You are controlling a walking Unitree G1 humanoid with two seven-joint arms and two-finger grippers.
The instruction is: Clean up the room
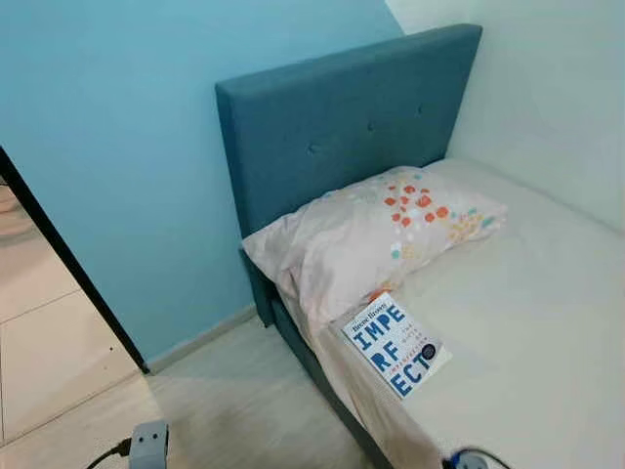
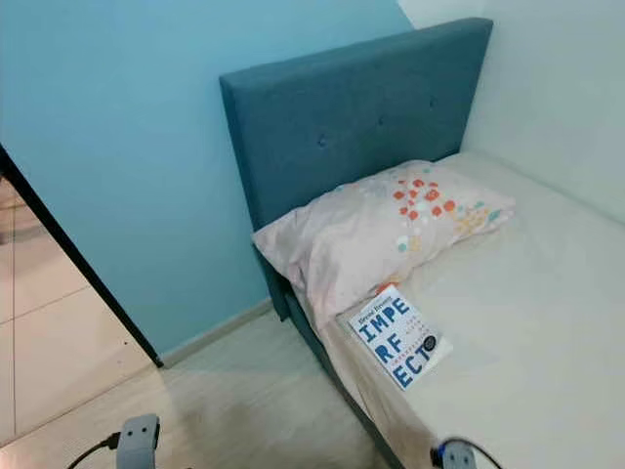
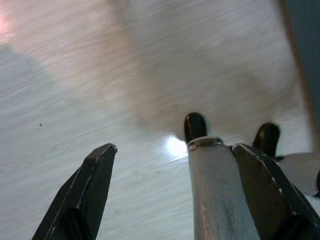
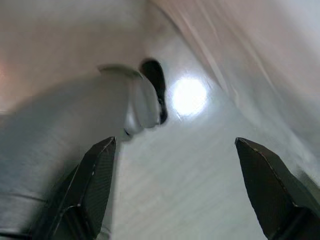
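**Book at the bed's edge, both grippers spread and empty**

A book (image 1: pixel 395 344) is seen lying flat at the near side edge of the bed (image 1: pixel 547 322), just touching the pillow (image 1: pixel 376 234), which lies against the blue headboard (image 1: pixel 332 127). A blue wall (image 1: pixel 117 137) and pale floor (image 1: pixel 234 401) are shown beside the bed. The left gripper (image 3: pixel 175 195) and right gripper (image 4: pixel 175 190) are held wide open above the floor, nothing being gripped. The robot's leg and foot are shown in the wrist views.
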